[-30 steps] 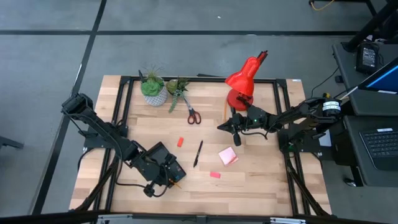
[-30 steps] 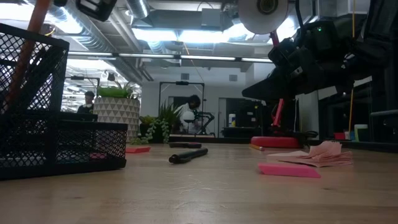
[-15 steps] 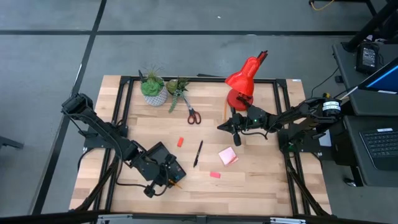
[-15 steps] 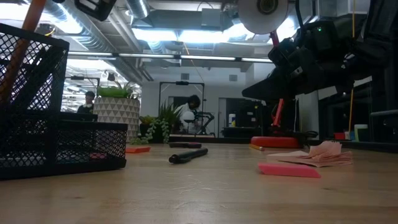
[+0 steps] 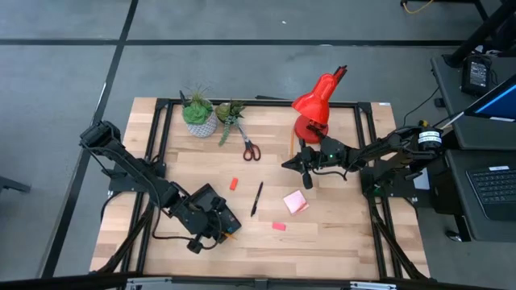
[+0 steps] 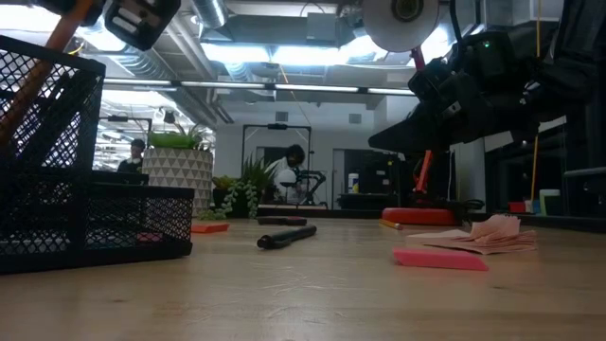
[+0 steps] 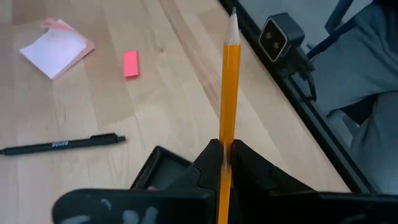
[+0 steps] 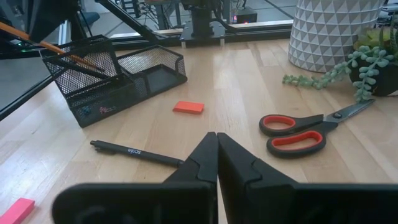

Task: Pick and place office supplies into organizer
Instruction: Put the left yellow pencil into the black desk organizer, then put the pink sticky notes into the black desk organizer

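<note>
We have the left gripper pinching an orange pencil above the mesh organizer at the table's seven o'clock; we should lower it straight into the tall cell before letting go. The right gripper, pressed together, waits near centre. Loose we count one pen, one scissors, two erasers, one sticky pad.

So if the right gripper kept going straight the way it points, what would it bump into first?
Probably the black pen, lying just beyond the shut right gripper. If it passed above the pen, the red eraser comes next. Depth is hard to judge.
</note>
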`<action>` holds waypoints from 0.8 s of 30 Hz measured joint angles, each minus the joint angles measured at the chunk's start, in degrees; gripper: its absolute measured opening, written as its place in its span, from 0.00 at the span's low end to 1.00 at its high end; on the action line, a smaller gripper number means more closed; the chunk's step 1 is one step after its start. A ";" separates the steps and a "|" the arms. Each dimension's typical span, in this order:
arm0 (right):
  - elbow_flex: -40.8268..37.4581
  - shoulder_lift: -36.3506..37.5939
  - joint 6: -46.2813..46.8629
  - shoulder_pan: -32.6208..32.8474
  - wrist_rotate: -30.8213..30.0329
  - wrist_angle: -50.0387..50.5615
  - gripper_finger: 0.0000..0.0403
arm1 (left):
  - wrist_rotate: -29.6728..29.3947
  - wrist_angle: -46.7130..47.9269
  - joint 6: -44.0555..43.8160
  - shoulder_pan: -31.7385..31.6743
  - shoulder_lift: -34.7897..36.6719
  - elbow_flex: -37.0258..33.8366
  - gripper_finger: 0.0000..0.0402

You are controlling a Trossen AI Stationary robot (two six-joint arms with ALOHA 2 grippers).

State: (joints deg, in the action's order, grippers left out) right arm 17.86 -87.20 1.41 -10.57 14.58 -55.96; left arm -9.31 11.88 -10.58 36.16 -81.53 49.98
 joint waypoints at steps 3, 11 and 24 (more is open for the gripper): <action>-0.01 0.00 -0.05 0.32 -0.02 0.00 0.02 | -0.06 0.42 -1.22 0.00 -0.01 0.00 0.05; 0.01 0.00 -0.11 0.76 0.03 -0.02 0.02 | -0.47 0.79 -1.76 0.00 -0.01 0.00 0.14; -0.01 0.00 0.00 0.76 0.03 0.00 0.02 | -2.76 1.90 -0.23 0.00 1.08 0.00 0.19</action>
State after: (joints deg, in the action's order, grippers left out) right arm 17.85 -87.20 1.41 -9.80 14.61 -55.96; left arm -12.07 13.78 -10.81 36.16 -80.45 49.98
